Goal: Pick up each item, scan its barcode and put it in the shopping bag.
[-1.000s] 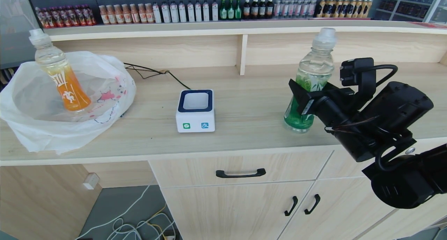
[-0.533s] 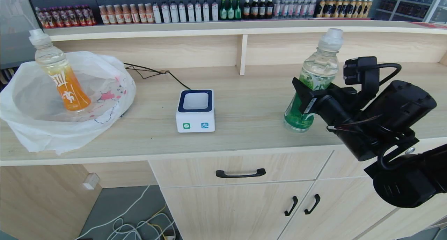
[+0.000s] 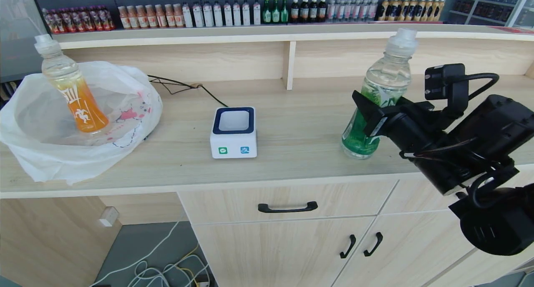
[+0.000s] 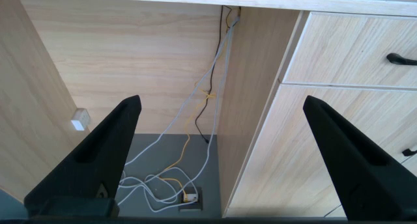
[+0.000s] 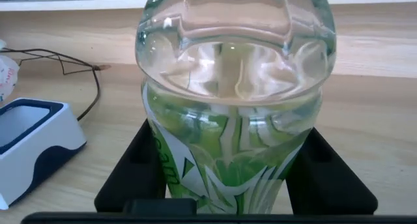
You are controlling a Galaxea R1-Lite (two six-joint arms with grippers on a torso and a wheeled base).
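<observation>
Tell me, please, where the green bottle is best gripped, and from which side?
Grip the green bottle around its narrower labelled middle, just below the bulging clear shoulder, coming in level from the front edge of the counter. The bottle is nearly upright, only slightly tilted, so a sideways grip suits it. The right tool is shut on it there.

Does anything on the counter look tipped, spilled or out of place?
Nothing is spilled. The orange bottle leans at a slant inside the shopping bag, and the green bottle tilts in the right tool's grip. The scanner sits square.
</observation>
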